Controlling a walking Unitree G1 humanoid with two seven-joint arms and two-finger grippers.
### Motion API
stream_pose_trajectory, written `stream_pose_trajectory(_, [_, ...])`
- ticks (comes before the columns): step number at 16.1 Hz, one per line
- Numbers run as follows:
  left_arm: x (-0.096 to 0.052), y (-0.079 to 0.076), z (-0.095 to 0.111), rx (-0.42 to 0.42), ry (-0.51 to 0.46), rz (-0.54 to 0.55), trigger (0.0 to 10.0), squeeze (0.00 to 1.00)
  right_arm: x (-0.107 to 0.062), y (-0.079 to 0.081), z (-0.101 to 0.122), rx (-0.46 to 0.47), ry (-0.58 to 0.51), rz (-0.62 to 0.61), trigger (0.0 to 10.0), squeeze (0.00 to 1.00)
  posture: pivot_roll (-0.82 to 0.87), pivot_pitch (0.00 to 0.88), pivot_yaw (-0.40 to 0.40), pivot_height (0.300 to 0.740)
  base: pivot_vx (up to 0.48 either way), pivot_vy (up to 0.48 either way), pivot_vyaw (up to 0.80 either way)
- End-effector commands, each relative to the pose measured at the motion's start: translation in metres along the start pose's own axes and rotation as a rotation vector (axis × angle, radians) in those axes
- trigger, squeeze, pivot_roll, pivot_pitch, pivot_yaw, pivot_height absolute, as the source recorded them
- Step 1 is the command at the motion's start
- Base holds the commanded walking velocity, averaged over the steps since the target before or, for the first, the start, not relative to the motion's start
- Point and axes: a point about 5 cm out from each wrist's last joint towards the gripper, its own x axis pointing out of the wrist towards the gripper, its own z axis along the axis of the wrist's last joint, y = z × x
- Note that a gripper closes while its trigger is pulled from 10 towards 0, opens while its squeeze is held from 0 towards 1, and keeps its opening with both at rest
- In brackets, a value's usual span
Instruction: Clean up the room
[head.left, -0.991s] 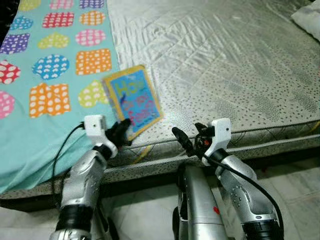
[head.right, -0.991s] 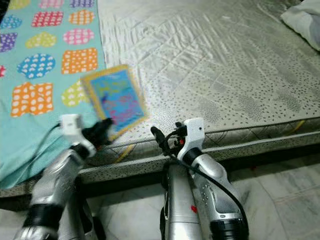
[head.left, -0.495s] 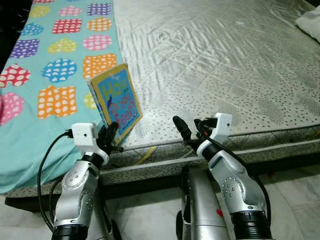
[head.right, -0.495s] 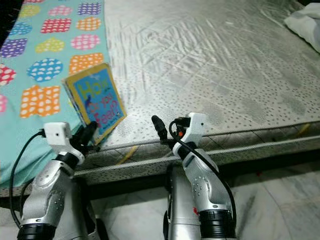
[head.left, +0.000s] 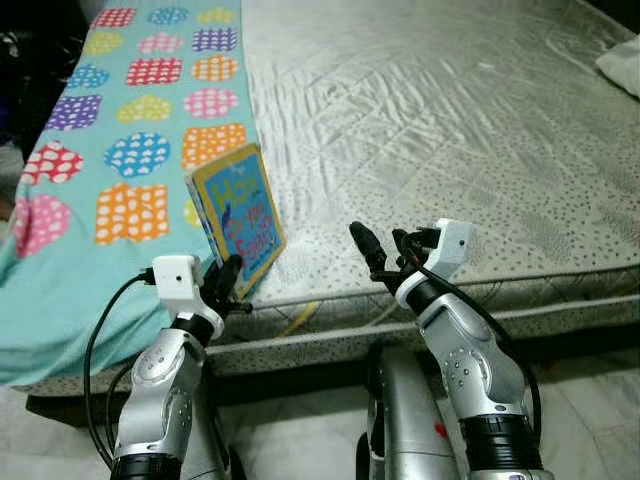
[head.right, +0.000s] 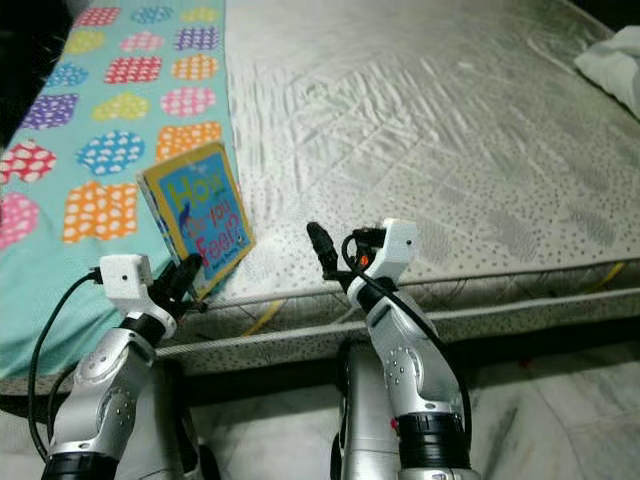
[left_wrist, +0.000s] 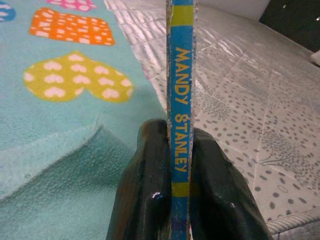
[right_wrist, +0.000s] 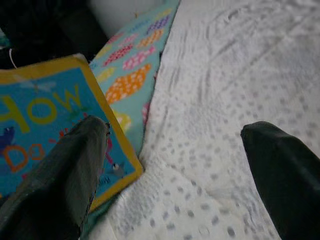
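The book (head.left: 240, 218) is held tilted just above the near side of the bed (head.left: 450, 120), where the patterned blanket (head.left: 120, 160) meets the bare quilted mattress. I have my left hand (head.left: 226, 278) pinching it by the lower corner, one black finger on each cover.

My worry is that grip: it holds only a corner, so the book's weight could lever it round and let it slip as I lift or turn away. The blanket's edge lies just beside the fingers and might snag and drag along.

My right hand (head.left: 385, 255) hovers spread above the mattress edge, holding nothing, near the book but apart from it.

The left wrist view gives me the spine clamped between the fingers, with an author's name on it. The head views give the cover and the lean; the right wrist view shows the cover's large lettering.
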Motion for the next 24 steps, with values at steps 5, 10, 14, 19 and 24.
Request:
stream_pose_trajectory(5, [0.005, 0.003, 0.003, 0.002, -0.013, -0.002, 0.0, 0.0, 0.008, 0.0, 0.009, -0.001, -0.045, -0.002, 10.0, 0.0, -0.08, 0.039, 0.012, 0.617, 0.0, 0.0, 0.0])
stream_pose_trajectory(10, [0.008, 0.003, 0.005, 0.02, -0.01, -0.008, 0.0, 0.0, 0.005, -0.003, 0.004, -0.053, -0.048, -0.037, 10.0, 0.0, -0.08, 0.033, 0.025, 0.67, 0.0, 0.0, 0.0])
stream_pose_trajectory(14, [0.009, 0.006, 0.005, 0.029, -0.008, 0.0, 0.0, 0.0, 0.003, -0.019, 0.011, -0.169, -0.079, -0.139, 10.0, 0.0, -0.08, 0.031, 0.024, 0.688, 0.0, 0.0, 0.0])
stream_pose_trajectory(19, [0.009, 0.003, 0.002, 0.024, -0.001, -0.011, 0.2, 0.0, 0.002, -0.028, 0.02, -0.22, -0.132, -0.188, 10.0, 0.0, -0.09, 0.031, 0.03, 0.705, 0.0, 0.0, -0.18])
stream_pose_trajectory(24, [0.01, 0.003, 0.003, 0.024, -0.002, -0.015, 0.2, 0.0, 0.001, -0.033, 0.021, -0.228, -0.14, -0.222, 10.0, 0.0, -0.09, 0.032, 0.03, 0.74, 0.0, 0.0, 0.0])
